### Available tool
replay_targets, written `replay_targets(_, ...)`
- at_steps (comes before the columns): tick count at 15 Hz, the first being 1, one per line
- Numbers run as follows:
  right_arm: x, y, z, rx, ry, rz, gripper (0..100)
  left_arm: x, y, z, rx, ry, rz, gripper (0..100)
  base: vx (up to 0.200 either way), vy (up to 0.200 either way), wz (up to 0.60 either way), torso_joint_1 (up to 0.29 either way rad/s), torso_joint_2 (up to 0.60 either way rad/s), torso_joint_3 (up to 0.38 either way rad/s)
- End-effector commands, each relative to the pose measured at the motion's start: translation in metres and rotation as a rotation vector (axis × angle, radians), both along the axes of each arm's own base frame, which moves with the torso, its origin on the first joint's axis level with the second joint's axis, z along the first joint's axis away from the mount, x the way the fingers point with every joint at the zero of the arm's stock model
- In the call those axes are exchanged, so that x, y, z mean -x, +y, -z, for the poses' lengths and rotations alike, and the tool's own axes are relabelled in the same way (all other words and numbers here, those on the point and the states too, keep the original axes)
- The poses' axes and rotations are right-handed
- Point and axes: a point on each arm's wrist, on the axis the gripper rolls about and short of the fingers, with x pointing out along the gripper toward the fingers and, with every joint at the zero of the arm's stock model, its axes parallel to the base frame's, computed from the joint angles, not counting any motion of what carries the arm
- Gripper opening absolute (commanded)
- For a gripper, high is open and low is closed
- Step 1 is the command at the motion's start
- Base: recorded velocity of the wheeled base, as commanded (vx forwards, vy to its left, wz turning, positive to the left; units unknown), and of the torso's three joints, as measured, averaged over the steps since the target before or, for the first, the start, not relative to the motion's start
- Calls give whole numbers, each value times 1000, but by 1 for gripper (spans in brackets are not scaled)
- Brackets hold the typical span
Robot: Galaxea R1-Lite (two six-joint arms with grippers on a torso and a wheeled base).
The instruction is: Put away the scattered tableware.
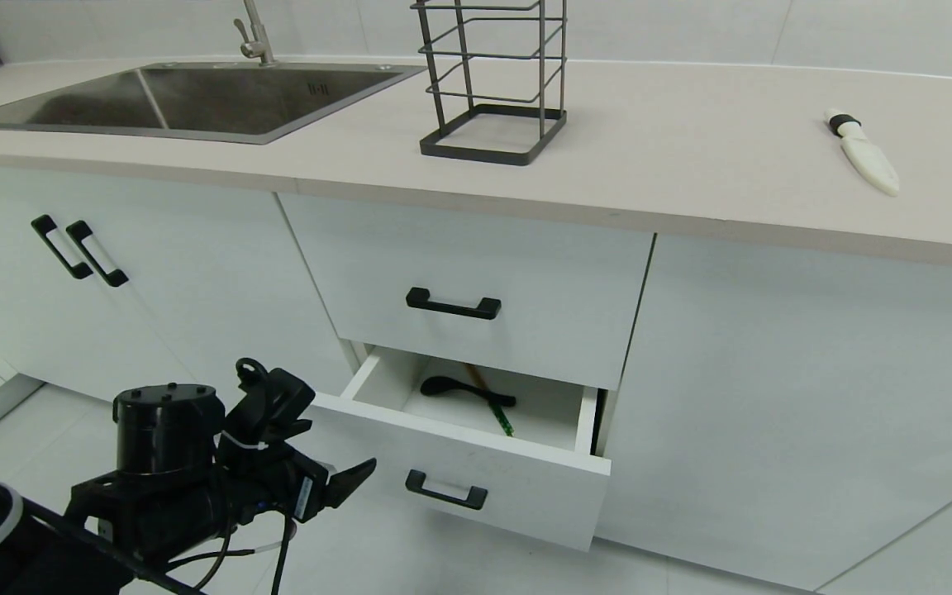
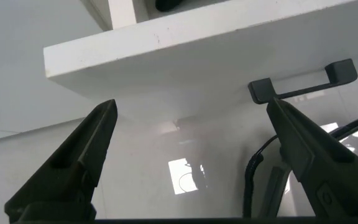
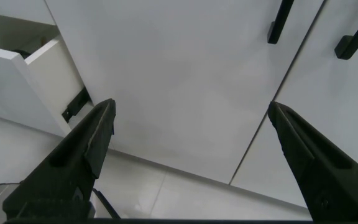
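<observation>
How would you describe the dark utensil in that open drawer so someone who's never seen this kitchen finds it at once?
Under the countertop, below the wire rack, two drawers are stacked, and the lower drawer is pulled open. Inside it lies a black spoon. Unlike the thin green-tipped chopsticks next to it, it is all black with a rounded bowl.

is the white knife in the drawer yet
No, the white knife lies on the countertop, while the open drawer holds a black spoon.

Left hand (image 2: 190,111) held low, spread wide and empty — right hand (image 3: 191,107) likewise spread wide, gripping nothing
</observation>
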Motion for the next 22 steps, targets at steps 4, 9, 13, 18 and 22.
replay_targets(4, 0, 0, 0, 0, 1, -1, 100, -13, -3, -1, 12, -21, 15, 100, 0, 0, 0, 0, 0, 0)
replay_targets(9, 0, 0, 0, 0, 1, -1, 100, -28, -6, -5, 25, -51, 10, 100, 0, 0, 0, 0, 0, 0)
replay_targets(13, 0, 0, 0, 0, 1, 1, 100, -45, -9, -7, 36, -79, 9, 100, 0, 0, 0, 0, 0, 0)
replay_targets(18, 0, 0, 0, 0, 1, -1, 100, -70, -14, 0, 63, -135, 4, 100, 0, 0, 0, 0, 0, 0)
replay_targets(22, 0, 0, 0, 0, 1, -1, 100, -85, -17, -1, 72, -162, 1, 100, 0, 0, 0, 0, 0, 0)
